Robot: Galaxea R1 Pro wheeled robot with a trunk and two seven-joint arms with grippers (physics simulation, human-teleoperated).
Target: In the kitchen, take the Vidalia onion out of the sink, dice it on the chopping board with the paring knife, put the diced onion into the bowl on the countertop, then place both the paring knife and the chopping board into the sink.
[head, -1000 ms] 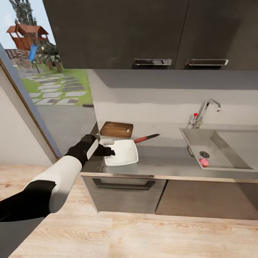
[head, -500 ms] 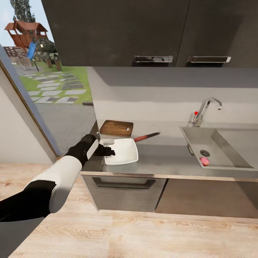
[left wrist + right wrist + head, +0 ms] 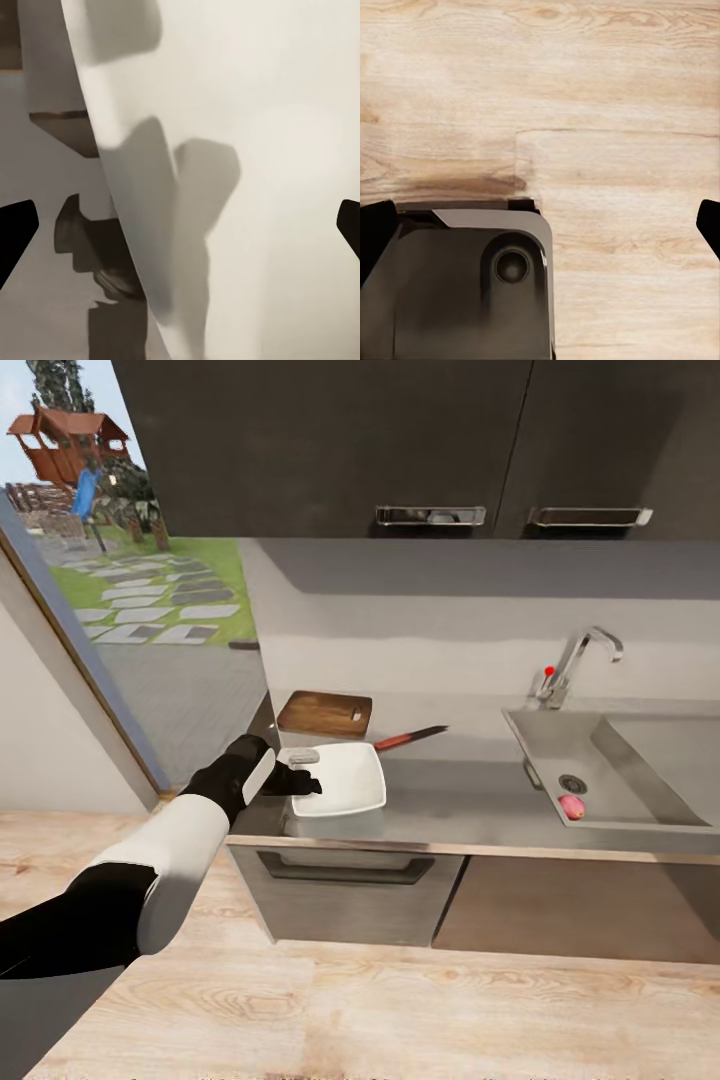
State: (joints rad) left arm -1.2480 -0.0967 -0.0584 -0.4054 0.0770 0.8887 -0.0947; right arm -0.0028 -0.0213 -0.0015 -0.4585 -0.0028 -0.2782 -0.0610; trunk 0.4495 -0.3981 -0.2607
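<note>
Flanking bowl [image 3: 345, 780]: board [image 3: 325, 713] behind, knife [image 3: 410, 738] beside

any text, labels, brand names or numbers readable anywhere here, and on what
None: no readable text in any view.
The chopping board, bowl, paring knife and sink carry no lettering.
The cabinet handles and tap are plain, with no brand mark.
The red knob by the tap is a plain dot, too small to show any sign.

Head view: looks forward and down over the counter [image 3: 470, 800]. Left wrist view: very close above the bowl [image 3: 285, 112], shared with head view [image 3: 345, 780]. Right wrist view: faces the floor [image 3: 607, 97].
</note>
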